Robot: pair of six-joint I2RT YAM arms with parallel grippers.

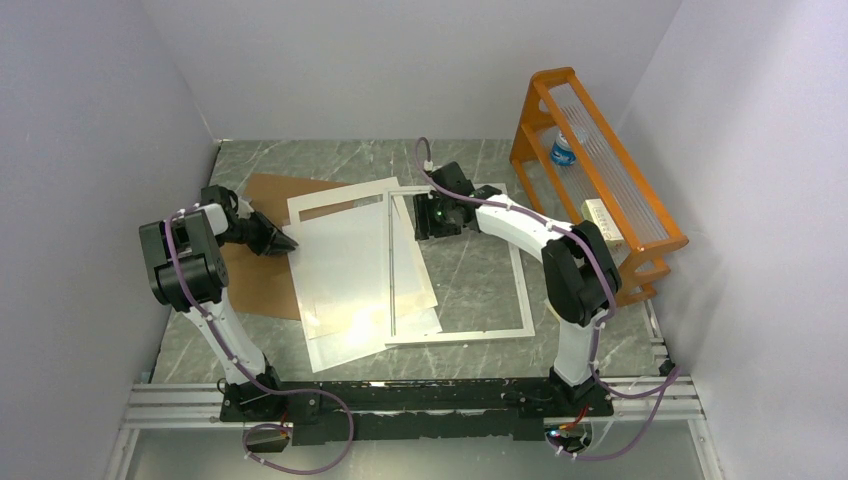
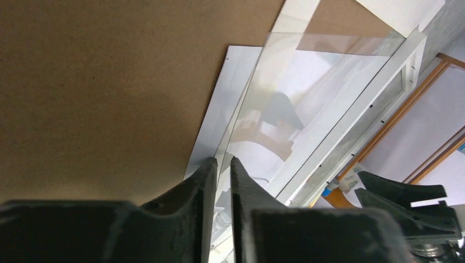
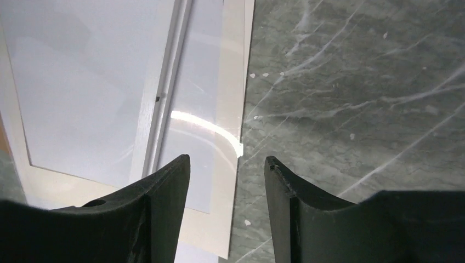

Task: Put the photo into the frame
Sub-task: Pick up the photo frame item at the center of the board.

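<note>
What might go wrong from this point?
The left tool straddles the edge of a thin transparent sheet with white paper just beneath; it may pinch both, or the slick sheet may slip. The sheets overlap one side of the narrow white-silver picture frame, so dragging them may shove it.

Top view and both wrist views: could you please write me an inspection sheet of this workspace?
surface: grey marble-pattern table.
job's things: frame flat, right of centre; photo likely the white sheet in the stack, no print showing.
clutter: brown board, mat and clear pane overlap, reaching over the frame's left bar.
grippers: left gripper pinched on the pane's edge; right gripper open, empty, above the stack's edge.
cables: purple cables along both arms, looping at the base rail.
surroundings: orange rack at the right, holding a bottle and a box; plain walls.
</note>
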